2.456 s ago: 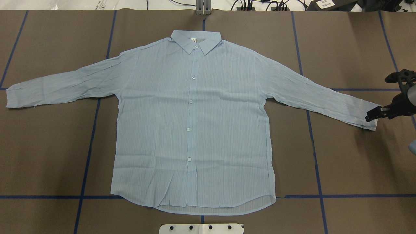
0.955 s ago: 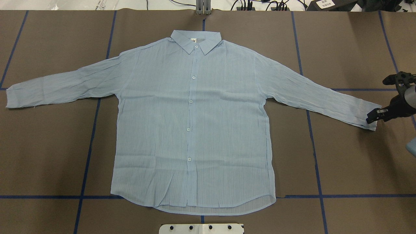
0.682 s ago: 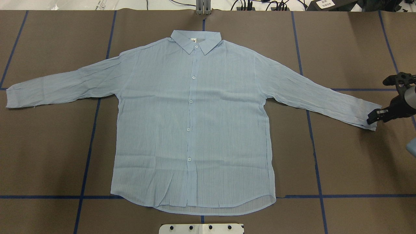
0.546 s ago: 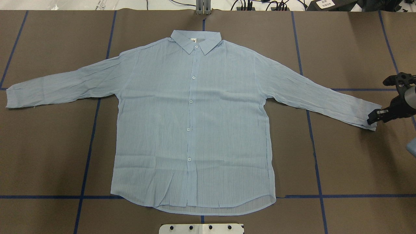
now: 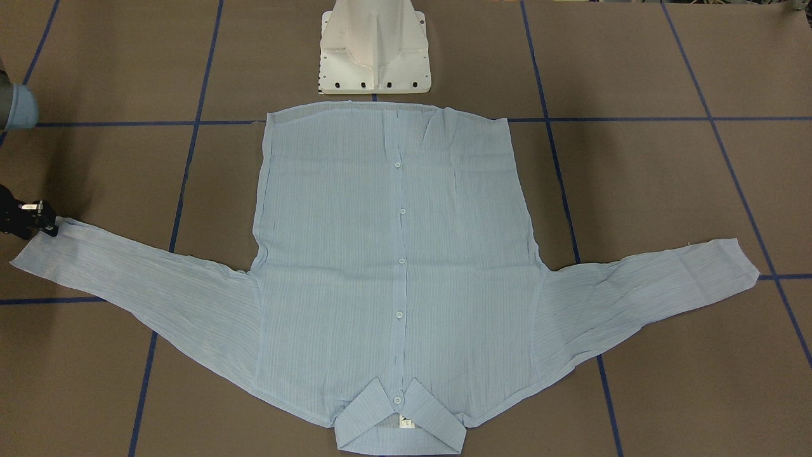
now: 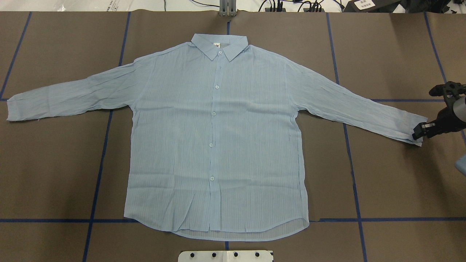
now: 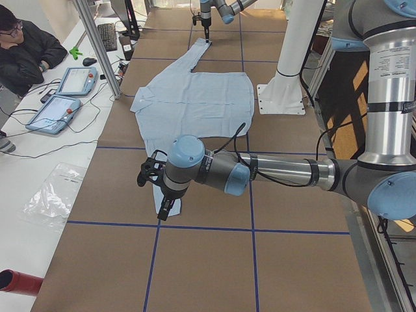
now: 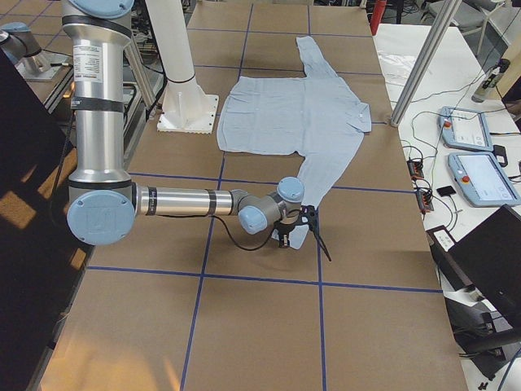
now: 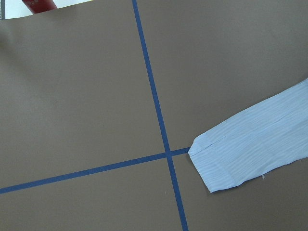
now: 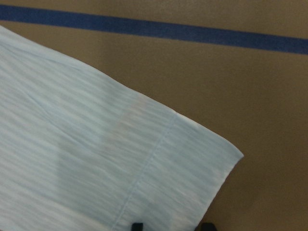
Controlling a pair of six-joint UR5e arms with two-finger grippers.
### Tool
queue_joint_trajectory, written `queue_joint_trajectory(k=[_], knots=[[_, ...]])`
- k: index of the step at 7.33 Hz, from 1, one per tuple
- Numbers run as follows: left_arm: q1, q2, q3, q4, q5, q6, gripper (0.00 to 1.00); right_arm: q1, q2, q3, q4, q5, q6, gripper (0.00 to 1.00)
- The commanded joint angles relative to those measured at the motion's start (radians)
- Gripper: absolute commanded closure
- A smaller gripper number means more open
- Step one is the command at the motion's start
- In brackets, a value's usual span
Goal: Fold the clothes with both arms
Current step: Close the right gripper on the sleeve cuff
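Observation:
The light blue striped shirt [image 6: 218,145] lies flat and face up on the brown table, buttoned, collar at the far edge, both sleeves spread out. My right gripper [image 6: 417,134] is at the end of the shirt's right-hand cuff; it also shows in the front view [image 5: 45,225]. In the right wrist view the cuff [image 10: 183,168] lies between two black fingertips [image 10: 137,225] that stand apart. My left gripper [image 7: 162,209] shows only in the exterior left view, over the other cuff [image 9: 231,159]. I cannot tell whether it is open or shut.
Blue tape lines [image 6: 98,174] cross the brown table cover. The white pedestal base [image 5: 374,51] stands just behind the shirt's hem. An operator [image 7: 26,45] and tablets [image 7: 55,110] are at the far side. A red object [image 9: 38,5] lies beyond the left cuff.
My right gripper has shifted slightly toward the near edge of the cuff and its jaws look narrower than 2.5 s ago. The shirt has not moved.

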Motion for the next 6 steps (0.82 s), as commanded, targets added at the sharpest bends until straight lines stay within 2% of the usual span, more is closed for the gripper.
queue_joint_trajectory(k=[1, 3, 5, 6], knots=[[0.000, 0.000, 0.000, 0.000, 0.000, -0.002, 0.00, 0.001, 0.000, 0.006, -0.002, 0.001, 0.000, 0.59], [0.000, 0.000, 0.000, 0.000, 0.000, -0.004, 0.00, 0.001, 0.001, 0.012, 0.000, 0.006, -0.001, 0.62], [0.000, 0.000, 0.001, 0.000, 0.000, -0.004, 0.01, 0.002, 0.003, 0.021, -0.002, 0.006, 0.000, 0.73], [0.000, 0.000, 0.001, 0.000, 0.000, -0.004, 0.00, 0.002, 0.001, 0.018, -0.002, 0.003, 0.000, 0.74]])
